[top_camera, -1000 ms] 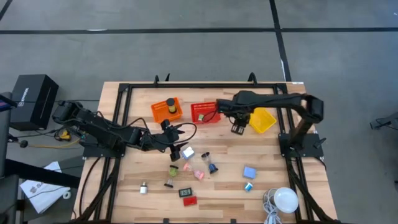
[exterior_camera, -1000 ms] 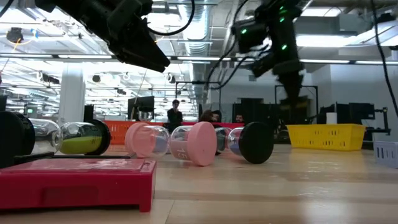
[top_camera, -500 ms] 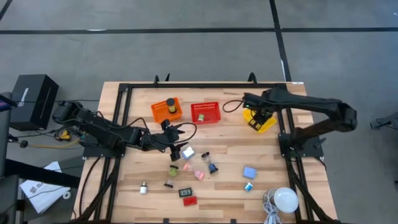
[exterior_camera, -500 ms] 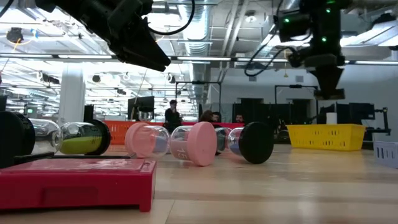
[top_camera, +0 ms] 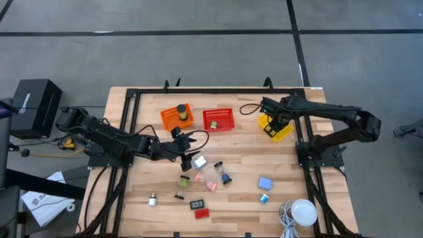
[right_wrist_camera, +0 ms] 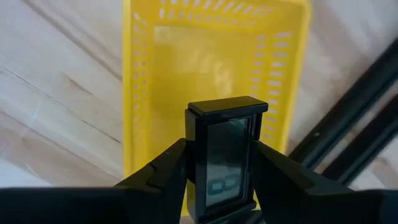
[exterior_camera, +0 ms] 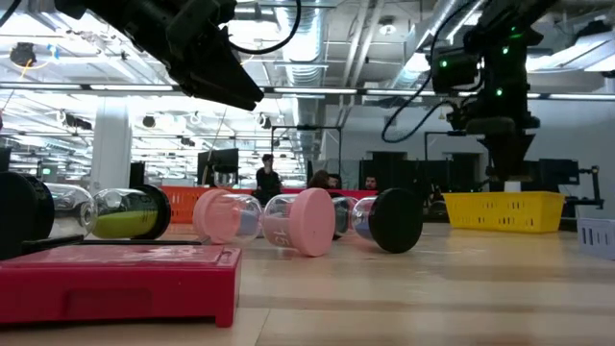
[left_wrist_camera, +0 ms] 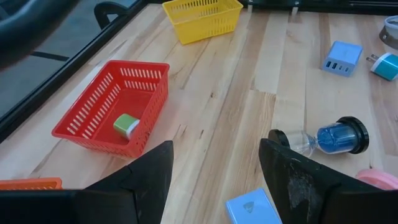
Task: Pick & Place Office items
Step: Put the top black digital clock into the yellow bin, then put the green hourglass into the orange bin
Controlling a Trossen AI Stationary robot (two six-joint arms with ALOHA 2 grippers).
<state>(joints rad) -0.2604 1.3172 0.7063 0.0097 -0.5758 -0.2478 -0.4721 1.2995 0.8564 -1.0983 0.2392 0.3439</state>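
- The office items (top_camera: 205, 182) lie scattered on the wooden table (top_camera: 132, 198) in front of me, mostly near its middle: small capsule-like cylinders with pink and dark caps, a white block (top_camera: 199, 161), a flat red rectangle (top_camera: 201, 213) near the front edge, and a blue block (top_camera: 265, 183) further right.
- My left gripper (top_camera: 186, 156) hangs over the left side of that cluster, just beside the white block, with its fingers (left_wrist_camera: 146, 171) spread apart and nothing between them.
- The orange basket (top_camera: 176, 117) sits toward the back left with a dark cylinder in it.
- The red basket (top_camera: 219, 119) sits beside it, holding a small green and white block (left_wrist_camera: 125, 126).
- My right gripper (right_wrist_camera: 224, 180) hovers above the yellow basket (top_camera: 276, 127) at the back right, its fingers clamped on a small black device with a glassy screen (right_wrist_camera: 226, 155), held upright over the basket's open top.
- A white dome with a cable (top_camera: 303, 212) rests at the front right corner.
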